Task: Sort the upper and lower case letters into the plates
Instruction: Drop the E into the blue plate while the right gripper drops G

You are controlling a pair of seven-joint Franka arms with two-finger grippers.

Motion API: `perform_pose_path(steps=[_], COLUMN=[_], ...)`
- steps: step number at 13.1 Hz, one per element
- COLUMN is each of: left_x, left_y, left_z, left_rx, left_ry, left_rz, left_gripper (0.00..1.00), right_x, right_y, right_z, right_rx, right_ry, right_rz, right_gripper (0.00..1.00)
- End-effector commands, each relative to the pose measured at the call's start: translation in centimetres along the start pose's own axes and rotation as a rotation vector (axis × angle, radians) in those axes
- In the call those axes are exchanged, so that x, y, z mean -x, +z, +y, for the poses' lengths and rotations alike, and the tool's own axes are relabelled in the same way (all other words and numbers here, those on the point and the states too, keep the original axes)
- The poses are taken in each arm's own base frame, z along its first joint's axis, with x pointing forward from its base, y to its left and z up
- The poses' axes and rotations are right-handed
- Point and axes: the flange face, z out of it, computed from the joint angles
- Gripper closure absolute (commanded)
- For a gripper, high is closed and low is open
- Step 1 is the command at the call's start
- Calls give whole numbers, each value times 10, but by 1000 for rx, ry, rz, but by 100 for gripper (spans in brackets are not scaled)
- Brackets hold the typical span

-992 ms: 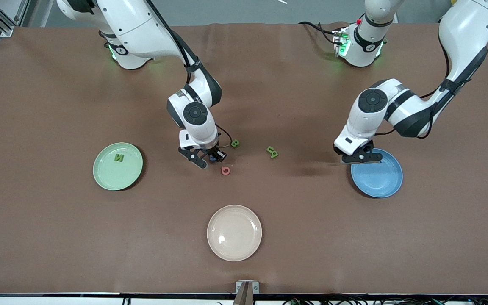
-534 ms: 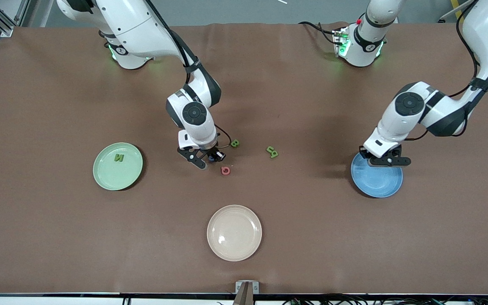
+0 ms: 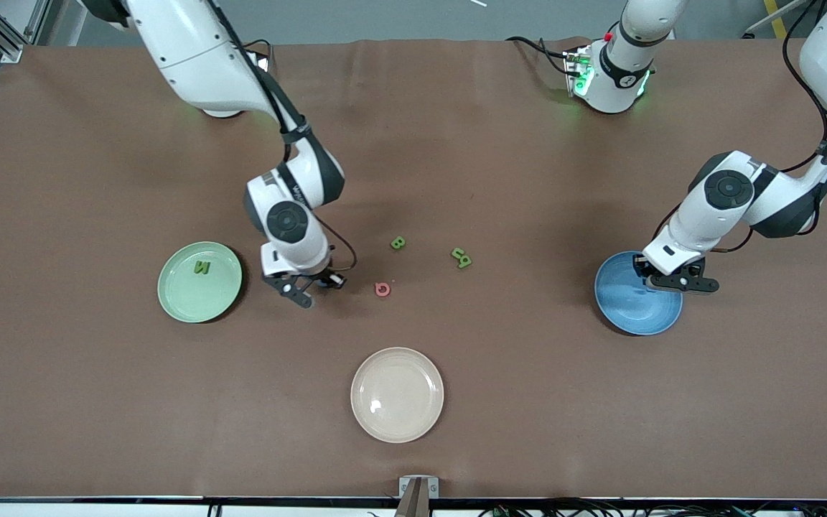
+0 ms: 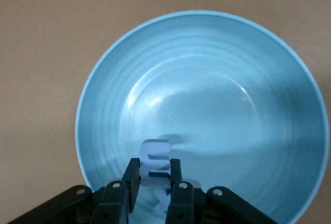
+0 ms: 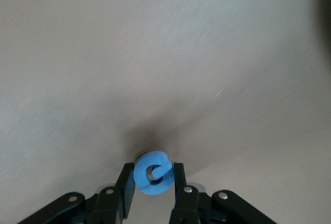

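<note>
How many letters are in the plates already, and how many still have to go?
Done: one green letter lies in the mint plate. In hand: the left gripper holds a pale blue letter over the blue plate; the right gripper holds a blue letter above the brown table. Left: two green letters and a pink-red one on the table.

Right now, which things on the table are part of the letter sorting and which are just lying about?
Job:
- green plate holding a green letter
- blue plate
- blue letter in the right hand
- pale letter in the left hand
- loose letters: green, green, pink

Lying about:
- beige plate
</note>
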Motion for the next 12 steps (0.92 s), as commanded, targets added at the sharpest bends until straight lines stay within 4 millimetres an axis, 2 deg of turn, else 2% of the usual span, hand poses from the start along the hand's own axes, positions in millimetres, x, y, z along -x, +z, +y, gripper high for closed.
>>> perform_pose_path(steps=[1, 5, 7, 10, 11, 12], left_x=[-8, -9, -8, -9, -9, -11], left_y=[7, 19, 23, 24, 23, 22], left_z=[-10, -26, -27, -23, -22, -23], left_rx=[14, 24, 33, 37, 36, 34], left_ry=[35, 55, 50, 47, 45, 39], left_rz=[18, 18, 15, 15, 15, 19], left_gripper=[98, 98, 96, 87, 75, 53], right_x=[-24, -64, -79, -100, -107, -110], right_y=[-28, -36, -31, -29, -28, -26], right_z=[42, 101, 128, 162, 170, 178], right_rx=[18, 17, 21, 17, 15, 15], right_ry=[-71, -155, -186, -226, -234, -245], right_rz=[-11, -29, -43, -54, -58, -62], right_gripper=[93, 93, 93, 93, 93, 93])
